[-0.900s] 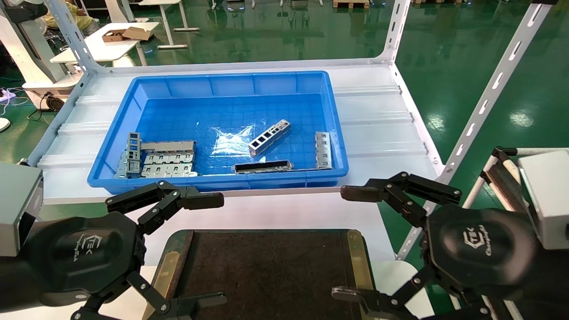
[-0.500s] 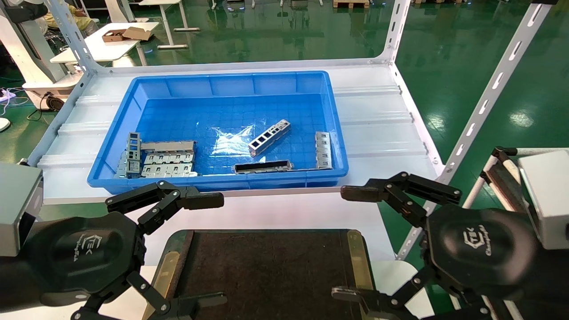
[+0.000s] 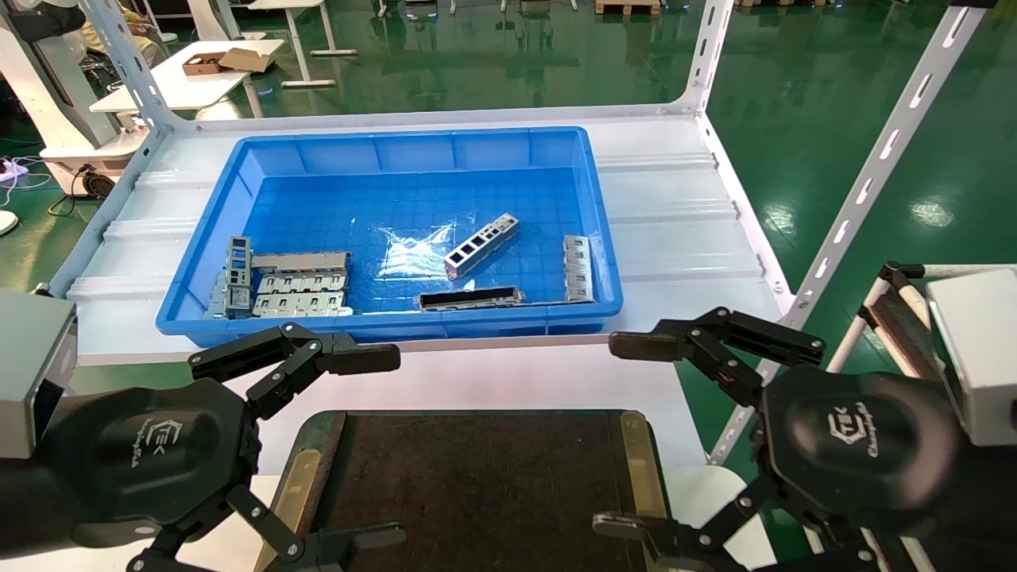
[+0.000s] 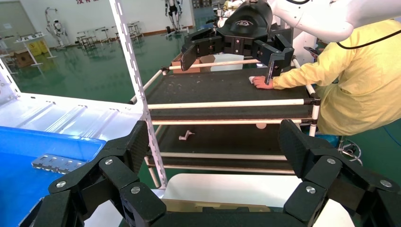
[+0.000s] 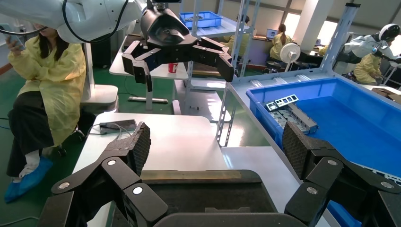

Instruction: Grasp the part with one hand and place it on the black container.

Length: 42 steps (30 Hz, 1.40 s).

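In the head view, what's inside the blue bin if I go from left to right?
In the blue bin: pile of grey strips → dark hollow bar → silver part with square windows → grey tabbed strip by the right wall.

1. The part (image 3: 481,245) is light silver-grey metal with a dull sheen.
2. The blue bin (image 3: 238,167) is glossy moulded plastic.
3. The black container (image 3: 477,477) has a matt, rough black-brown surface; its side strips (image 3: 642,465) look like brass-coloured metal.
4. The left gripper (image 3: 373,449) and right gripper (image 3: 628,433) are matt black; their finger pads (image 5: 142,142) are textured.
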Tool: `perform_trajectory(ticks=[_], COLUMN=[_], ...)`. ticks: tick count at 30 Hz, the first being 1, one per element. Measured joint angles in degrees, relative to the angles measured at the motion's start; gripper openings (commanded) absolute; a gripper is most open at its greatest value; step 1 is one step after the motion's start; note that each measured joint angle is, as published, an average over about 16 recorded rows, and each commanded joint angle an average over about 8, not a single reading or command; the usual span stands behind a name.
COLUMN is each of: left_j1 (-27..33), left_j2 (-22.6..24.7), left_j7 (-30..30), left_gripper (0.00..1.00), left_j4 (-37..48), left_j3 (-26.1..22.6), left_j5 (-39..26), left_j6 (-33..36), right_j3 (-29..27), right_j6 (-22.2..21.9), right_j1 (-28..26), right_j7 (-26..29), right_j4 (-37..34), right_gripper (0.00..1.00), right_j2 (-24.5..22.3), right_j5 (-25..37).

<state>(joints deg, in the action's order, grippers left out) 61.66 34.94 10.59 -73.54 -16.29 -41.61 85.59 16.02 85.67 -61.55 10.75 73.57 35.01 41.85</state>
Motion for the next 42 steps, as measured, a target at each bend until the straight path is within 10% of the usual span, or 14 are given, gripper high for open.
perform_trajectory(ticks=[25,42], left_j1=[1.02,9.17], left_j2=[1.24,11.58], left_j7=[-0.13,0.45], left_gripper=[1.00,1.00], left_j4=[0.43,10.15], left_j3=[-0.40,-5.18], left_j5=[-1.59,-12.45], left_j6=[-2.06,-13.36], right_j3=[0.03,0.11], right_j6=[0.01,-0.01], right_j1=[-0.02,-0.05], right_j7=[-0.03,-0.07], right_j4=[-0.04,-0.07], right_gripper=[1.00,1.00], right_j2=[0.00,-0.02], right_j5=[-0.01,-0.06])
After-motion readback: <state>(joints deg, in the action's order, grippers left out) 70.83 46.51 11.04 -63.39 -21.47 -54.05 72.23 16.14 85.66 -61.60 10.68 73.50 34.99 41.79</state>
